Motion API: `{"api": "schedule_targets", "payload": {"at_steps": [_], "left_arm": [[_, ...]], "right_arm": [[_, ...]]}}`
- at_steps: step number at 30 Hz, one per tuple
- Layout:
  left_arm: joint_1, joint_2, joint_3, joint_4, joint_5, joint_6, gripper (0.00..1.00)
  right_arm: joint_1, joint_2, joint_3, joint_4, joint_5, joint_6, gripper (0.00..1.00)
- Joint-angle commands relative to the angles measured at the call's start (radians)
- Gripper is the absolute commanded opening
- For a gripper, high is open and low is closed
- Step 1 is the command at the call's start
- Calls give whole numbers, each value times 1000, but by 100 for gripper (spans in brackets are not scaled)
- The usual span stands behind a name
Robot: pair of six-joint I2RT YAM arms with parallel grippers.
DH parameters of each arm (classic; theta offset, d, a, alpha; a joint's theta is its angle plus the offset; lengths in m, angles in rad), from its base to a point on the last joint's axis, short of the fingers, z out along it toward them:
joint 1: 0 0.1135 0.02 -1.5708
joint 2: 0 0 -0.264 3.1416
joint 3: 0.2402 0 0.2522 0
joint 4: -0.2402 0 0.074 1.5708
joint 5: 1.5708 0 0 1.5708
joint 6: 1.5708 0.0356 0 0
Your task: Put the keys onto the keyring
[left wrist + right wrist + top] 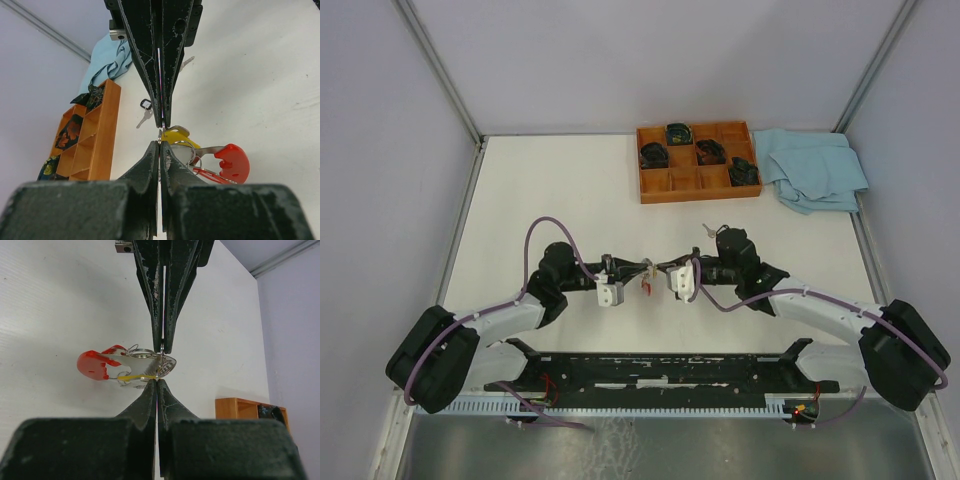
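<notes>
Nearest the lens in each wrist view are that claw's own black fingers, scuffed, wedge-shaped and tapering to a point. Both the left claw [160, 145] and the right claw [157, 382] are pressed fully closed. They meet tip to tip above the middle of the matte white table [540, 190], with the bunch pinched between them.

The left claw seems to grip the thin silver wire of the keyring [207, 175], and the right claw seems to grip the yellow-capped key [176, 136] right at its tips. The metal there is too fine to be sure. The bunch spreads sideways from the tips, across the line of the fingers. The red-capped key [232, 162] has its glossy rounded head farthest out and its blade toward the ring.

At the far edge of the table sits a wooden tray [641, 165] divided into compartments, some holding dark objects I cannot make out. A crumpled pale blue cloth [815, 168] lies just beside it. A plain silver key [145, 117] on a small black loop [145, 104] lies flat on the table. I can pick out only one yellow cap, and the ring is partly hidden behind the keys.
</notes>
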Motion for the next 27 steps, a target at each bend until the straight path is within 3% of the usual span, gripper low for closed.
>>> {"api": "schedule_targets", "payload": {"at_steps": [1,10,27], "left_arm": [[2,-1,-15,81,25,13,3],[2,40,-64,286,17,-71,3],[1,40,-63,278,22,-71,3]], "right_arm": [[8,-12,-20,78,36,5,1],[9,-40,-49,106,51,14,1],[21,-44,-89,213,72,26,1]]}}
